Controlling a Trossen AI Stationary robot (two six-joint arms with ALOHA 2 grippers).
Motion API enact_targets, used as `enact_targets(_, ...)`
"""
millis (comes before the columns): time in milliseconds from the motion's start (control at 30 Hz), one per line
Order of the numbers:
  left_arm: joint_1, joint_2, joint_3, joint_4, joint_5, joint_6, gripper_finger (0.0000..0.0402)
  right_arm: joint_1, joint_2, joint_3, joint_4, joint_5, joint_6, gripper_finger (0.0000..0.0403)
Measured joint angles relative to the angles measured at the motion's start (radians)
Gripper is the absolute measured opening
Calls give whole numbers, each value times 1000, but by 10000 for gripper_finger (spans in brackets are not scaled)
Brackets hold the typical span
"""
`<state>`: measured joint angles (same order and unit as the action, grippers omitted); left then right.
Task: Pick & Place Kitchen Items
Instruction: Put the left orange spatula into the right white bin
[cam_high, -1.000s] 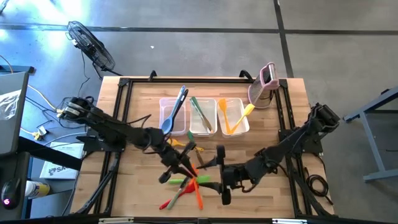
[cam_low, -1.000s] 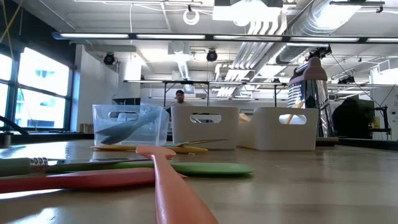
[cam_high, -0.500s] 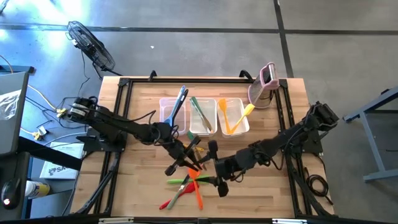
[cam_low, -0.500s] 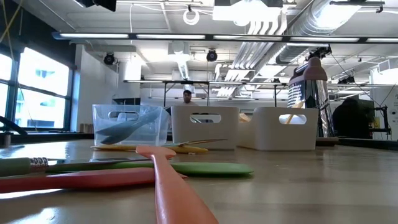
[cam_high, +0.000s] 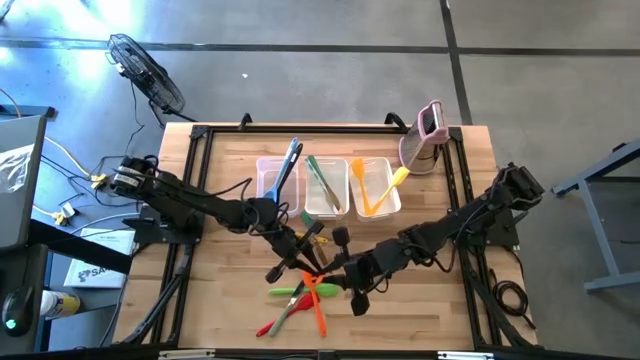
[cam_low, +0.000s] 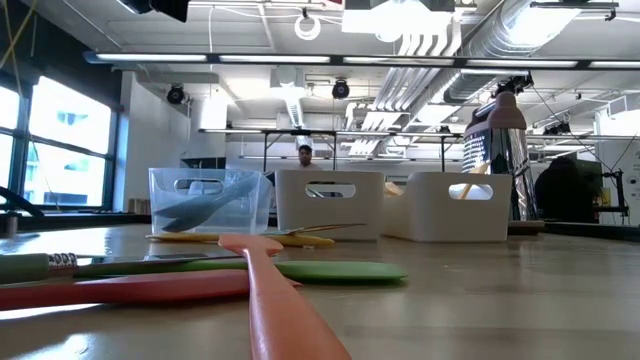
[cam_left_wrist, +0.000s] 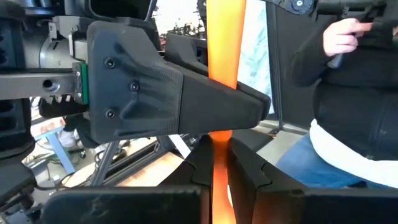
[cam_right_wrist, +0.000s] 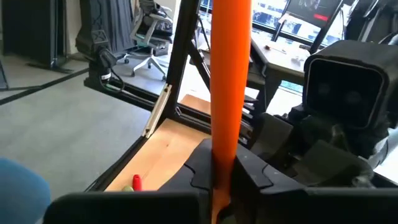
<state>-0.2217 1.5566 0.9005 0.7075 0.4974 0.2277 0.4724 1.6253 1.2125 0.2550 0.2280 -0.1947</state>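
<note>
The high camera looks straight down over the whole surface (cam_high: 470, 170); the low one sits at surface level, facing the tubs (cam_low: 330, 204) both share.

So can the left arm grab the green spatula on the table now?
Probably not yet: the left claw is shut on an orange spatula, which the right claw grips too. The green spatula lies close by.

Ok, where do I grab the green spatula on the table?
Take the green spatula by its slim handle, coming straight down: it lies flat on the table, and the blade looks too wide and thin to pinch. Stay clear of the red one alongside.
</note>
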Motion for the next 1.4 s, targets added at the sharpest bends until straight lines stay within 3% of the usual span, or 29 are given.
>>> enact_targets(67, 0, 0, 0, -1, -19, -20, 20, 0, 0, 0, -1, 7, 0, 14)
enact_targets(300, -1, 0, 0, -10, -72, -53, 98, 12, 0, 0, -12, 44, 7, 9)
enact_targets(467, -1, 0, 0, -29, -126, -52, 120, 33, 0, 0, -19, 113, -5, 8)
enact_targets(767, 0, 0, 0, -156, -375, -76, 125, 134, -20, 0, -200, 405, 55, 8)
enact_targets(1067, -1, 0, 0, -425, -443, -156, 125, 215, -63, 0, -526, 776, 339, 8)
enact_targets(1200, 0, 0, 0, -558, -400, -233, 125, 194, -121, 0, -662, 778, 542, 8)
enact_targets(1400, -1, 0, 0, -691, -294, -301, 125, 84, -211, 0, -859, 645, 781, 8)
